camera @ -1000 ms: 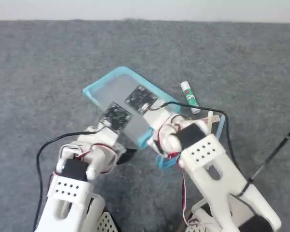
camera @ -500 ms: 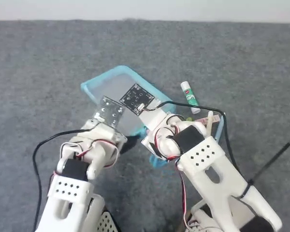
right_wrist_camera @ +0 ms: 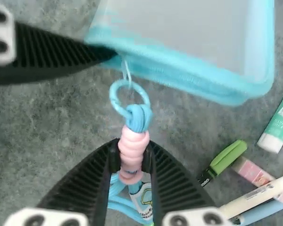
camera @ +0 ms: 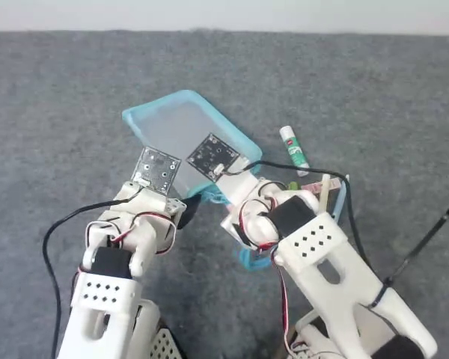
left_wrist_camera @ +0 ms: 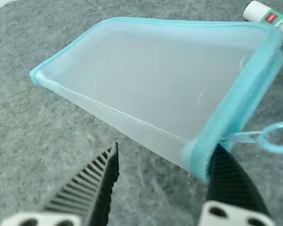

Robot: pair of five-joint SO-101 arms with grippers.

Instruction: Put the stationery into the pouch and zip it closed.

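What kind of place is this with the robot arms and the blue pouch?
Probably a robot practice setup: a grey felt-like mat covers the surface, the right gripper pinches the pink zip charm of the blue pouch, and a glue stick and pens lie nearby.

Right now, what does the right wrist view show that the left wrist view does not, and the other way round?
Right wrist view adds: the right gripper, its jaws shut on the pink bead charm hanging from the zipper ring, plus a green marker and a white pen. Left wrist view adds: the whole translucent face and far corner of the pouch, and the left gripper, both jaws wide apart. Both share the pouch, the ring, the glue stick and the grey carpet.
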